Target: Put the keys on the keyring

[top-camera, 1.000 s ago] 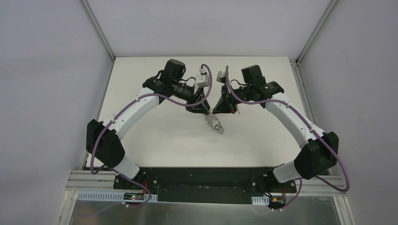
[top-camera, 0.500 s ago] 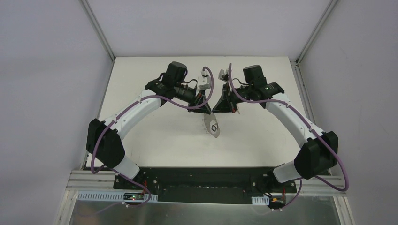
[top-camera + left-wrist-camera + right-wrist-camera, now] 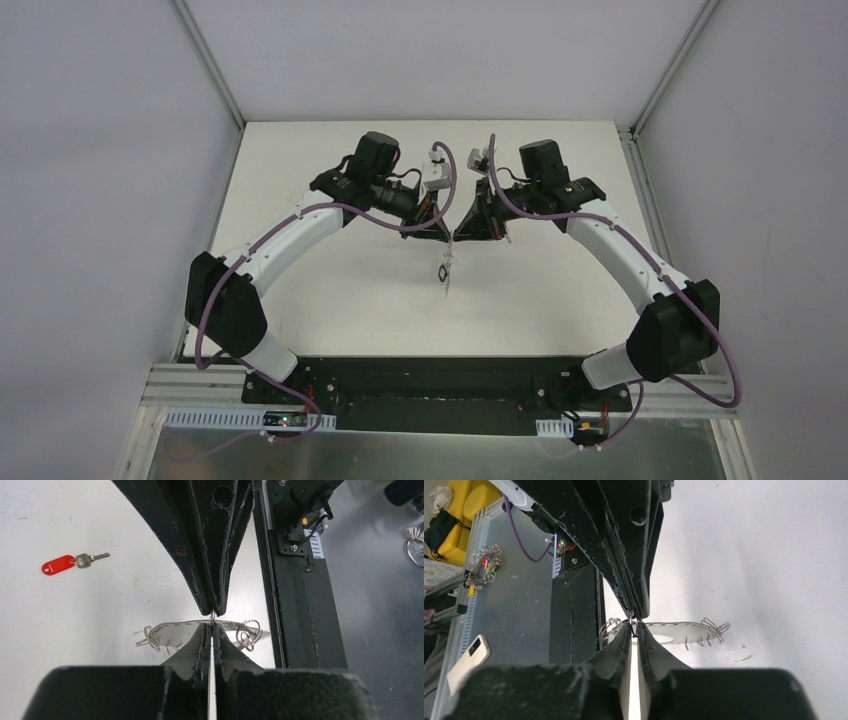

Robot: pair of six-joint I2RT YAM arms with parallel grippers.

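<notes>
The keyring (image 3: 445, 272) hangs edge-on in mid-air between my two grippers, above the white table. In the left wrist view its grey band (image 3: 175, 631) runs sideways with silver wire loops (image 3: 248, 633) at both ends. My left gripper (image 3: 212, 625) is shut on a small wire loop at the band's top edge. My right gripper (image 3: 634, 628) has just begun to open around the same loop from the opposite side, tips nearly touching. One key with a red plastic tag (image 3: 65, 564) lies flat on the table, well away from both grippers.
The black base plate (image 3: 295, 580) runs along the table's near edge. On the metal shelf beyond it lie a bunch of rings (image 3: 484, 565) and a white device (image 3: 467, 662). Grey walls enclose the table on three sides.
My left gripper has shut on the keyring's wire loop. The band, which showed its flat face a second ago, has swung round and now hangs edge-on.
</notes>
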